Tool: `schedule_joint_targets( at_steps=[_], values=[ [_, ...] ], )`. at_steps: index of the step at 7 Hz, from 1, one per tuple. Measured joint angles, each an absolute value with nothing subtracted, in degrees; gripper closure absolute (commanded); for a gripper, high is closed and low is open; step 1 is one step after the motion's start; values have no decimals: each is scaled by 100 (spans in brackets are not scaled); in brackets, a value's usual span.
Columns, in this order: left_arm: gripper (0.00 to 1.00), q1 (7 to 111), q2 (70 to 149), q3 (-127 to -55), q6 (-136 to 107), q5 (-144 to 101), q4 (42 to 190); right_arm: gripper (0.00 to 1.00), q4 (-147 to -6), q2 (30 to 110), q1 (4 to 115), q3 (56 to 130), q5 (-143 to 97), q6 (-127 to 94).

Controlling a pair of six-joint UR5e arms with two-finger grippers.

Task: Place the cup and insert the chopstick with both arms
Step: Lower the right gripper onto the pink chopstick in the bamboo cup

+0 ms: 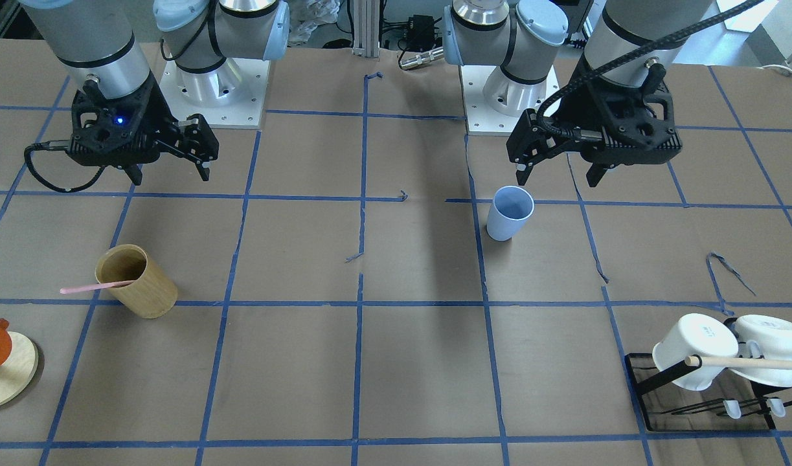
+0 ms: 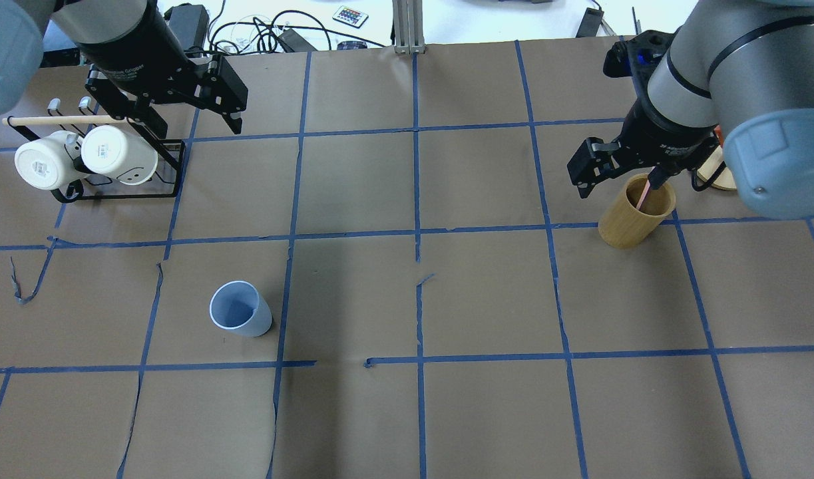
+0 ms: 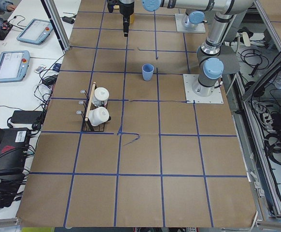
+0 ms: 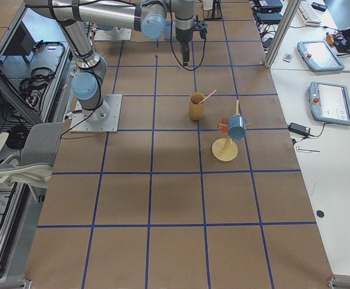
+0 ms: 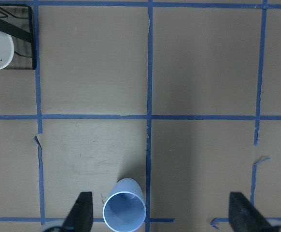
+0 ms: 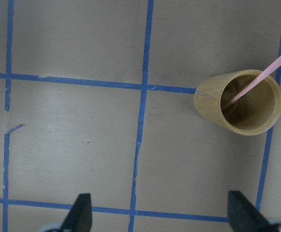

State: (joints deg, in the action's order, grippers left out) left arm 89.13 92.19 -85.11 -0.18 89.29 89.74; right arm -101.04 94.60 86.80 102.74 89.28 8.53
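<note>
The light blue cup (image 1: 509, 212) stands upright on the brown table, also in the overhead view (image 2: 240, 309) and at the bottom of the left wrist view (image 5: 124, 212). The pink chopstick (image 1: 94, 287) leans inside the tan wooden cylinder (image 1: 136, 280), its top past the rim; it also shows in the overhead view (image 2: 644, 195) and the right wrist view (image 6: 256, 79). My left gripper (image 1: 557, 178) is open and empty, high above the table near the cup. My right gripper (image 1: 171, 176) is open and empty, high above the table near the cylinder (image 2: 636, 211).
A black wire rack (image 2: 124, 196) holds two white mugs (image 2: 117, 154) and a long pale wooden rod (image 2: 54, 120) on the left arm's side. A round wooden stand (image 4: 226, 150) with a blue mug (image 4: 236, 127) and an orange one stands beyond the cylinder. Blue tape lines cross the table.
</note>
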Motion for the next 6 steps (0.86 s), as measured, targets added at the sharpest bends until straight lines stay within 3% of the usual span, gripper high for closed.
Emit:
schedule_joint_targets(
  at_steps=[6],
  values=[
    [0,8906,9192,-8528,-19,8920,8904,0,-10136,9457,8684,10342,8950,853]
  ],
)
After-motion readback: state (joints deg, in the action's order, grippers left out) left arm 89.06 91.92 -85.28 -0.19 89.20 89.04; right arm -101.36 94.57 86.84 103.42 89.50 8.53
